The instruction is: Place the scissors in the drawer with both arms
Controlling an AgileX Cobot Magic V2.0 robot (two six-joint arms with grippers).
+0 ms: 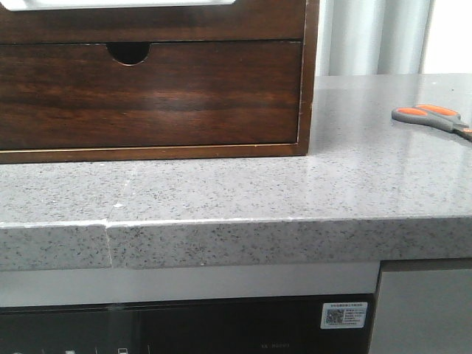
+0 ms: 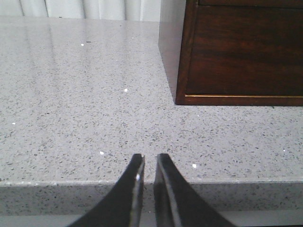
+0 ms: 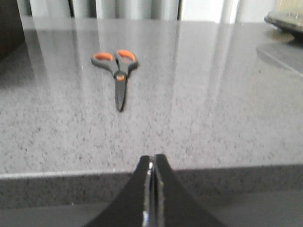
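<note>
The grey speckled countertop (image 1: 295, 192) runs out of view on both sides. On it, toward the left, stands a dark wooden cabinet (image 1: 310, 74), its top cut off; the drawer (image 1: 147, 96) with the half-round notch sits closed. The scissors (image 1: 435, 118) lie flat near the right edge, blade tips cropped. The left gripper (image 2: 147, 163) is slightly parted over the front edge, holding nothing; the right gripper (image 3: 154, 163) is pressed closed, empty.
</note>
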